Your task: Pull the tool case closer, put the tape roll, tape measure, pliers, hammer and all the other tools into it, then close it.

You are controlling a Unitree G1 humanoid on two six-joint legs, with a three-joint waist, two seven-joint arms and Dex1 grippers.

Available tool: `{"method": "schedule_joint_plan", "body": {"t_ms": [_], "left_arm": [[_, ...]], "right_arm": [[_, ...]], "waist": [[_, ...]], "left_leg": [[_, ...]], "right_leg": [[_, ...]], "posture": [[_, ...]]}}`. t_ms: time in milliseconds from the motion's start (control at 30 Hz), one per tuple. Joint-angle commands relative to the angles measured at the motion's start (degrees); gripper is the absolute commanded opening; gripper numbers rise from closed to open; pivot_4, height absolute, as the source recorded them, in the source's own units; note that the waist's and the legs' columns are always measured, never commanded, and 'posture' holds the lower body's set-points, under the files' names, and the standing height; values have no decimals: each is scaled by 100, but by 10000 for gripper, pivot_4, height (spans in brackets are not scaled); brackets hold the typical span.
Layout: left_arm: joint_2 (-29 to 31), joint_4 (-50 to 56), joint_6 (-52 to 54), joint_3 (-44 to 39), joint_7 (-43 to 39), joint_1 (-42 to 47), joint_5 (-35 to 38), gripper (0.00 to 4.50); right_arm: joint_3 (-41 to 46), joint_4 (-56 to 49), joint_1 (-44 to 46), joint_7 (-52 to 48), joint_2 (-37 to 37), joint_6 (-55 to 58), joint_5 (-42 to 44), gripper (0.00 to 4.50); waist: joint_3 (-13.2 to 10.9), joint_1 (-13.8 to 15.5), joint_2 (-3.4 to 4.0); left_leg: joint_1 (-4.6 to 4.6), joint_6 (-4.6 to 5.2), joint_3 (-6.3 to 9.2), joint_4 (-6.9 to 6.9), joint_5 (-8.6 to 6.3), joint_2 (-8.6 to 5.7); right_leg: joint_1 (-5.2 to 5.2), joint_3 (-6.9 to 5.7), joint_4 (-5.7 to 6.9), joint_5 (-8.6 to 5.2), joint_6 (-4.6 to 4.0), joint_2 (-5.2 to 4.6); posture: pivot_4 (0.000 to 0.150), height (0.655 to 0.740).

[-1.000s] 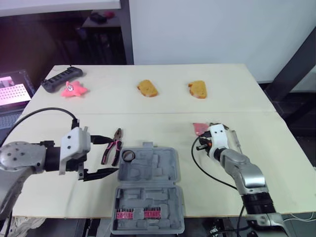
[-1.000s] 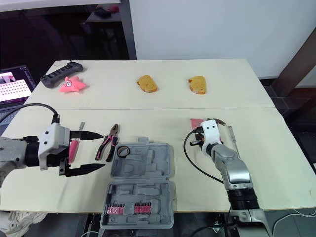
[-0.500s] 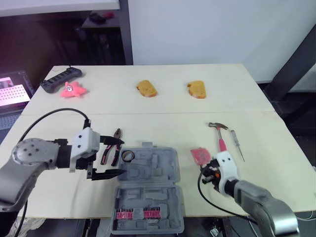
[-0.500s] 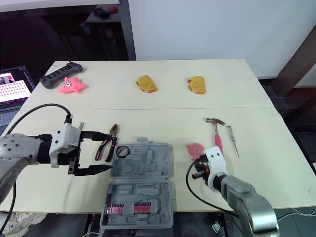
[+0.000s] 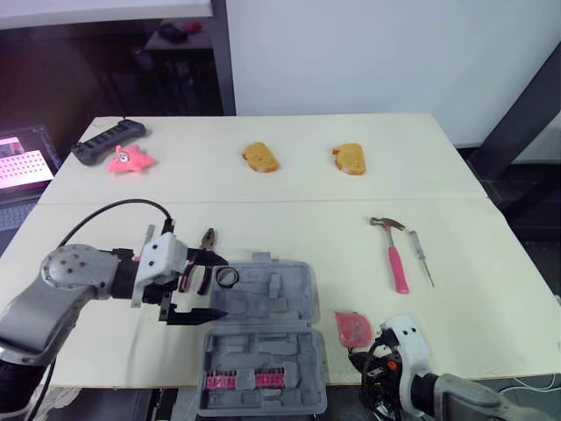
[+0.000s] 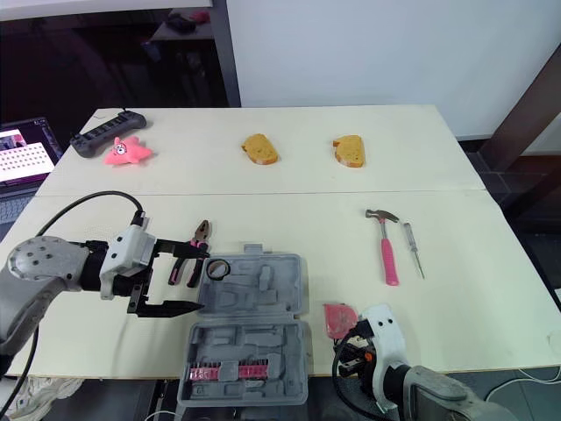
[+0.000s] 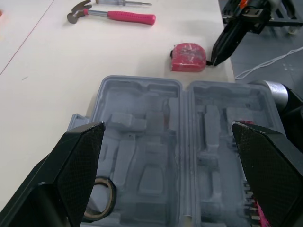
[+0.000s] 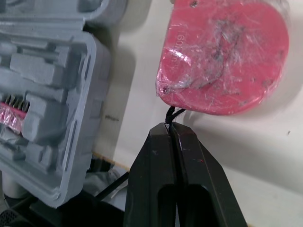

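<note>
Dragged nearer, the tape measure [image 5: 353,329] now lies by the pale table's [image 5: 289,189] near edge, right of the open tool case [image 5: 263,338], whose long axis runs near to far. The right tool [image 8: 171,127] pinches the tape measure's black strap. The left tool [image 5: 224,286] is spread wide at the case's left. A white wall [image 5: 377,53] stands behind.

The robot's silver-grey, rounded metal left arm [image 5: 66,274], at the lower left of the head view, ends in a white boxy wrist housing [image 5: 160,259] and the left gripper [image 5: 224,286] of two long, tapering matt-black fingers. A thin black cable [image 5: 118,203] arcs above it. At the lower right, the right gripper [image 8: 169,128] carries matching black fingers beneath a white rounded housing [image 5: 409,338], with tangled black wiring [image 5: 379,379] and a grey forearm [image 5: 478,402].
</note>
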State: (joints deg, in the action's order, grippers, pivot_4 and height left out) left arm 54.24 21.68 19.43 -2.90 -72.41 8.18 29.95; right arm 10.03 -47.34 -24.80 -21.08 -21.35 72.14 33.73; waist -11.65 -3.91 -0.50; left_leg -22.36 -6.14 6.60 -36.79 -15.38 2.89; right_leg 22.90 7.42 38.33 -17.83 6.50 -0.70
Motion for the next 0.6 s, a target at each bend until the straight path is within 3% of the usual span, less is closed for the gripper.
{"method": "schedule_joint_plan", "body": {"t_ms": [33, 600], "left_arm": [[-2, 45, -56, -13, -48, 70, 10, 45000], [55, 45, -109, -4, -256, -12, -128, 45000]], "right_arm": [[117, -199, -59, 26, 0, 17, 180, 225], [323, -112, 152, -73, -252, 568, 827, 225]], "waist": [[0, 0, 0], [0, 1, 0]], "left_leg": [[0, 0, 0, 0, 0, 0], [-1, 0, 0, 0, 0, 0]], "right_leg": [[0, 0, 0, 0, 0, 0], [0, 0, -3, -1, 0, 0]], "posture": [[1500, 7400], [1500, 7400]]}}
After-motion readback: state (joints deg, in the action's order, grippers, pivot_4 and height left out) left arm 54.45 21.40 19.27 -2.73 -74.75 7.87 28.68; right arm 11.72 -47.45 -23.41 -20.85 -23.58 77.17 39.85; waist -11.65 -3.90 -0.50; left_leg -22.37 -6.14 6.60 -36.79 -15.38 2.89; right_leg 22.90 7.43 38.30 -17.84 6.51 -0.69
